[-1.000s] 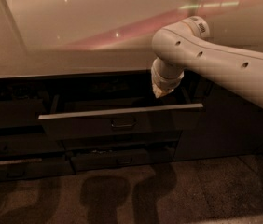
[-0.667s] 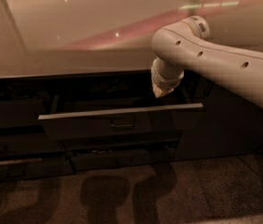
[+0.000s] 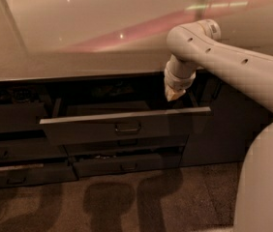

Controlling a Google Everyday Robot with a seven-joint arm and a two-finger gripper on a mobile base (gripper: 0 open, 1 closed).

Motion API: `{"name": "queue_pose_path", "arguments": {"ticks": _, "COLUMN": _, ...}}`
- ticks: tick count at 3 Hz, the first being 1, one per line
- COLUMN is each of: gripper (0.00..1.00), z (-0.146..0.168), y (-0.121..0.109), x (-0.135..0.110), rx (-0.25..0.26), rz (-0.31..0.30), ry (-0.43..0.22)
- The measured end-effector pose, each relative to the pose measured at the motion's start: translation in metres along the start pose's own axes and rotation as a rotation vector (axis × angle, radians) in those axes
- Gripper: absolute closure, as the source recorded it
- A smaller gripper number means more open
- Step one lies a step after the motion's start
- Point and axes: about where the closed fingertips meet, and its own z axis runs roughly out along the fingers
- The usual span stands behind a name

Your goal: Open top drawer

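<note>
Only the arm had shifted in the last second. The top drawer (image 3: 102, 129) stood pulled out beneath the tabletop (image 3: 78, 62), and the gripper (image 3: 174, 94) hung just above its right rear. Whether it was clenched or released could not be told. The opening looked done.

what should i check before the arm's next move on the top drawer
1. Is the top drawer pulled out: ok, its front stands forward of the drawers below.
2. Gripper position: ok, just above the drawer's pale top edge, near its right end.
3. Gripper touching the drawer: cannot tell.
4. Bar handle free: ok, nothing on it.
5. Drawer contents: cannot tell, the interior is too dark.
</note>
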Motion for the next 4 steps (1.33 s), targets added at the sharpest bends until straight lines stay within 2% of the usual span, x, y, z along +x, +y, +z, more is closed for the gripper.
{"name": "queue_pose_path", "arguments": {"ticks": 1, "gripper": 1.0, "z": 0.0, "y": 0.0, "x": 0.0, "rx": 0.0, "rz": 0.0, "ry": 0.0}}
{"name": "queue_pose_path", "arguments": {"ticks": 2, "gripper": 1.0, "z": 0.01, "y": 0.038, "x": -0.03, "rx": 0.058, "rz": -0.087, "ry": -0.017}}
{"name": "queue_pose_path", "arguments": {"ticks": 3, "gripper": 1.0, "z": 0.022, "y": 0.085, "x": -0.045, "rx": 0.064, "rz": -0.143, "ry": -0.082}}
{"name": "queue_pose_path", "arguments": {"ticks": 4, "gripper": 1.0, "z": 0.022, "y": 0.085, "x": -0.045, "rx": 0.064, "rz": -0.143, "ry": -0.082}}
